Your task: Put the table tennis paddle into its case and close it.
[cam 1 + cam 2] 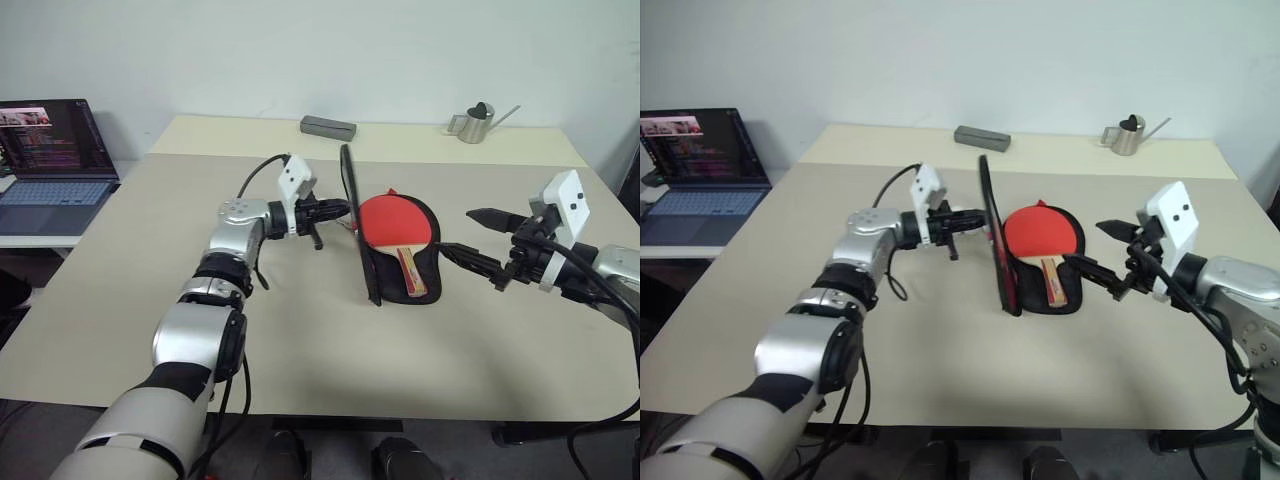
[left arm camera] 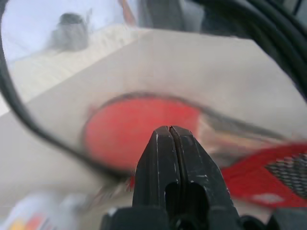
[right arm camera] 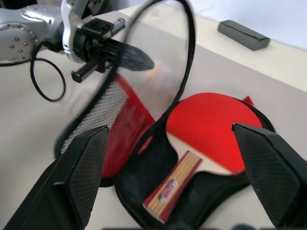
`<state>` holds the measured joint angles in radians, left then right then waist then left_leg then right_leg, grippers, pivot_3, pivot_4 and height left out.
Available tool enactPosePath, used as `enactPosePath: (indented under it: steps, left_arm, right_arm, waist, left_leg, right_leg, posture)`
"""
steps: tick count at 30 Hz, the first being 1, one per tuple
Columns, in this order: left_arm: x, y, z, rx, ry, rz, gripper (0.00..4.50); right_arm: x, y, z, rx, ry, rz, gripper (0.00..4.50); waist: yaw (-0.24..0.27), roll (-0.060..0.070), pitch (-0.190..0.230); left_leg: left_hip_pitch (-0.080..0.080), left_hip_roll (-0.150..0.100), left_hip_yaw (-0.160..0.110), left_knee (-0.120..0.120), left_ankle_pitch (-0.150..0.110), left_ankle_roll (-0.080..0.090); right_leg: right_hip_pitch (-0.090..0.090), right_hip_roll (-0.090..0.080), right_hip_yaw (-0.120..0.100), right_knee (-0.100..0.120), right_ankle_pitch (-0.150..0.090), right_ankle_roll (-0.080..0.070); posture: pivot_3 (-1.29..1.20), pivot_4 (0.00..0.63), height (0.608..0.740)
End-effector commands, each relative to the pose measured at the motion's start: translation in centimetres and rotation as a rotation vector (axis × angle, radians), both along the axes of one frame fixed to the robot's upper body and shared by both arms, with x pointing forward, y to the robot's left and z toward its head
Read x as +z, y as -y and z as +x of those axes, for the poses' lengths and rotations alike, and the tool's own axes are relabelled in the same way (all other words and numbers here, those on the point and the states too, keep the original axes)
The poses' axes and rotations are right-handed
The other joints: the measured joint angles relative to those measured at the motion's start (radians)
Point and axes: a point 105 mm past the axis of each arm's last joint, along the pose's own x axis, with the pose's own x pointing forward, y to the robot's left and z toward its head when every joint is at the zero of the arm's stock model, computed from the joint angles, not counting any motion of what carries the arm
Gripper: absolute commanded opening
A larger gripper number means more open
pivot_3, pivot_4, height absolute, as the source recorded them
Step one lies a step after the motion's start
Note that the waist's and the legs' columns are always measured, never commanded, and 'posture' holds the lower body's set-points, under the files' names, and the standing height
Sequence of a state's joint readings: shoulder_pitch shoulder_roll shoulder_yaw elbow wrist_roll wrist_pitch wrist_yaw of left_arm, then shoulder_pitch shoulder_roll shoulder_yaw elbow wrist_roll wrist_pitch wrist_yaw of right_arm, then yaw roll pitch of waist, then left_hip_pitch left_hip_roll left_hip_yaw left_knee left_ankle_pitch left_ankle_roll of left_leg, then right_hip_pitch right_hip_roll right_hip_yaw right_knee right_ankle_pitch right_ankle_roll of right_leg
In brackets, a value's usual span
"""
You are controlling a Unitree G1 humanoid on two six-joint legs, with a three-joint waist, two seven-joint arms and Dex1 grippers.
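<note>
The table tennis paddle [image 1: 392, 222] lies red face up in the lower half of the open case [image 1: 385, 287], its striped wooden handle [image 3: 175, 187] pointing toward me. The case's flap [image 1: 350, 200] stands almost upright along the left side of the paddle. My left gripper [image 1: 343, 210] is shut with nothing in it and points level, its tip at the flap's left face. To the right of the case my right gripper [image 1: 457, 231] hovers open, a little apart from it, with nothing between its fingers.
An open laptop [image 1: 50, 150] sits on a side desk at the far left. A grey box [image 1: 328, 126] and a small metal watering can [image 1: 475, 122] stand at the back of the beige table [image 1: 300, 350].
</note>
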<state>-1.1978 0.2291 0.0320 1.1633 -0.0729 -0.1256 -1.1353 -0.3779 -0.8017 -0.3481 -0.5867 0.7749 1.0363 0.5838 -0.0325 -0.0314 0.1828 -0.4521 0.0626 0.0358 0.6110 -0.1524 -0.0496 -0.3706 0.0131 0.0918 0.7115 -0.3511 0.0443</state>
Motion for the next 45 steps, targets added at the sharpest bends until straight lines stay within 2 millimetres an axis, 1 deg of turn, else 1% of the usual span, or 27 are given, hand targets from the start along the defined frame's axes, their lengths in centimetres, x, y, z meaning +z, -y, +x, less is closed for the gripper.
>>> enactPosePath:
  steps: [1, 5, 9, 12, 15, 19, 23, 24, 27, 29, 32, 34, 37, 39, 45]
  left_arm:
    - [0.0, 2.3, 0.0, -0.009, 0.021, 0.031, 0.05]
    - [-2.2, 4.4, -0.1, 0.011, -0.02, 0.067, 0.05]
    - [-3.1, 5.2, 0.0, 0.053, -0.033, 0.075, 0.05]
    - [-2.8, 5.2, 0.4, 0.096, -0.029, 0.051, 0.05]
    - [-1.4, 4.7, 0.5, 0.082, 0.007, 0.015, 0.05]
    - [1.4, 2.5, 0.1, 0.001, 0.078, -0.043, 0.05]
    - [3.6, -0.7, -1.4, -0.132, 0.07, -0.115, 0.05]
    - [3.9, -1.9, -2.0, -0.158, 0.063, -0.123, 0.05]
    - [4.5, -4.9, -3.3, -0.173, 0.068, -0.113, 0.05]
    - [4.5, -6.9, -4.6, -0.163, 0.066, -0.075, 0.05]
    - [4.3, -8.3, -6.2, -0.158, 0.058, -0.032, 0.05]
    - [4.2, -9.3, -6.9, -0.129, 0.053, -0.01, 0.05]
    - [4.6, -9.8, -7.4, -0.106, 0.053, -0.01, 0.05]
    - [4.9, -9.6, -7.9, -0.111, 0.059, -0.013, 0.05]
    - [5.5, -8.6, -9.1, -0.158, 0.059, -0.019, 0.05]
  right_arm:
    - [1.4, 0.2, -0.9, -0.011, 0.059, -0.003, 4.5]
    - [1.7, 0.7, -1.2, -0.038, 0.064, 0.004, 4.5]
    - [1.7, 0.8, -1.2, -0.048, 0.062, 0.009, 4.5]
    - [1.6, 0.6, -1.0, -0.048, 0.06, 0.015, 4.5]
    - [1.5, 0.5, -0.5, -0.047, 0.06, 0.022, 4.5]
    - [1.1, 0.4, 0.4, -0.047, 0.042, 0.037, 4.5]
    - [0.2, 0.3, 1.7, -0.064, 0.002, 0.072, 4.5]
    - [-0.1, 0.4, 2.2, -0.076, -0.009, 0.082, 4.5]
    - [-0.7, 0.8, 3.6, -0.124, -0.041, 0.105, 4.5]
    - [-1.3, 1.0, 4.6, -0.145, -0.072, 0.113, 4.5]
    - [-2.1, 1.2, 5.7, -0.176, -0.111, 0.109, 4.5]
    - [-2.8, 1.2, 6.8, -0.195, -0.145, 0.124, 4.5]
    - [-3.6, 1.1, 8.2, -0.221, -0.182, 0.133, 4.5]
    - [-4.5, 1.1, 9.3, -0.245, -0.22, 0.128, 4.5]
    - [-6.4, 1.3, 11.2, -0.278, -0.316, 0.137, 4.5]
  waist:
    - [-0.002, 0.0, 0.0]
    - [-0.005, 0.0, 0.0]
    - [-0.007, 0.0, 0.0]
    - [-0.007, 0.0, 0.0]
    - [-0.007, 0.0, 0.0]
    - [-0.011, 0.0, 0.0]
    - [-0.019, 0.0, 0.0]
    - [-0.02, 0.0, 0.0]
    - [-0.025, 0.001, 0.0]
    - [-0.03, 0.001, 0.0]
    - [-0.028, 0.001, 0.0]
    - [-0.025, 0.001, 0.0]
    - [-0.018, 0.001, 0.0]
    - [-0.017, 0.001, 0.0]
    - [-0.018, 0.001, 0.0]
  left_leg:
    - [0.0, 0.0, 0.0, 0.0, 0.0, 0.0]
    - [0.0, 0.0, 0.0, 0.0, 0.0, 0.0]
    - [0.0, 0.0, -0.001, 0.0, 0.0, 0.0]
    - [0.0, 0.0, -0.001, 0.0, 0.0, 0.0]
    - [0.0, 0.0, -0.001, 0.0, 0.0, 0.0]
    - [0.0, 0.0, 0.0, 0.0, 0.0, 0.0]
    - [0.0, 0.0, 0.0, 0.0, 0.0, 0.0]
    - [0.0, 0.0, 0.0, -0.001, 0.0, 0.0]
    - [0.001, 0.001, -0.001, -0.001, 0.0, 0.0]
    - [0.002, 0.002, -0.001, 0.0, 0.0, 0.0]
    - [0.002, 0.002, -0.003, 0.0, 0.001, -0.001]
    - [0.002, 0.002, -0.003, 0.0, 0.001, -0.001]
    - [0.002, 0.002, -0.003, 0.001, 0.001, 0.0]
    - [0.002, 0.001, -0.003, 0.002, 0.002, 0.001]
    - [0.001, 0.002, -0.003, 0.001, 0.002, 0.001]
  right_leg:
    - [0.0, 0.0, 0.0, 0.0, 0.0, 0.0]
    - [0.0, 0.0, 0.001, 0.0, 0.0, 0.0]
    - [0.0, 0.001, 0.001, 0.0, 0.0, 0.0]
    - [0.0, 0.001, 0.001, 0.0, 0.0, 0.0]
    - [0.0, 0.001, 0.001, 0.0, 0.0, 0.0]
    - [0.0, 0.001, 0.001, 0.001, 0.0, 0.0]
    - [-0.001, 0.001, 0.001, 0.001, 0.0, 0.0]
    - [-0.001, 0.001, 0.001, 0.001, 0.0, 0.0]
    - [0.0, 0.001, 0.001, 0.001, 0.0, 0.0]
    - [0.0, 0.001, 0.002, 0.002, 0.0, 0.0]
    - [0.0, 0.001, 0.001, 0.002, 0.0, 0.0]
    - [0.0, 0.001, 0.001, 0.002, 0.0, 0.0]
    - [0.001, 0.0, 0.0, 0.003, 0.0, 0.0]
    - [0.001, 0.0, -0.001, 0.003, 0.0, 0.0]
    - [0.0, 0.0, 0.0, 0.002, 0.001, 0.0]
  posture:
    - [0.0, 0.15, 0.74]
    - [0.0, 0.15, 0.74]
    - [0.0, 0.15, 0.74]
    - [0.0, 0.15, 0.74]
    - [0.0, 0.15, 0.74]
    - [0.0, 0.15, 0.74]
    - [0.0, 0.15, 0.74]
    - [0.0, 0.15, 0.74]
    - [0.0, 0.15, 0.74]
    - [0.0, 0.15, 0.74]
    - [0.0, 0.15, 0.74]
    - [0.0, 0.15, 0.74]
    - [0.0, 0.15, 0.74]
    - [0.0, 0.15, 0.74]
    - [0.0, 0.15, 0.74]
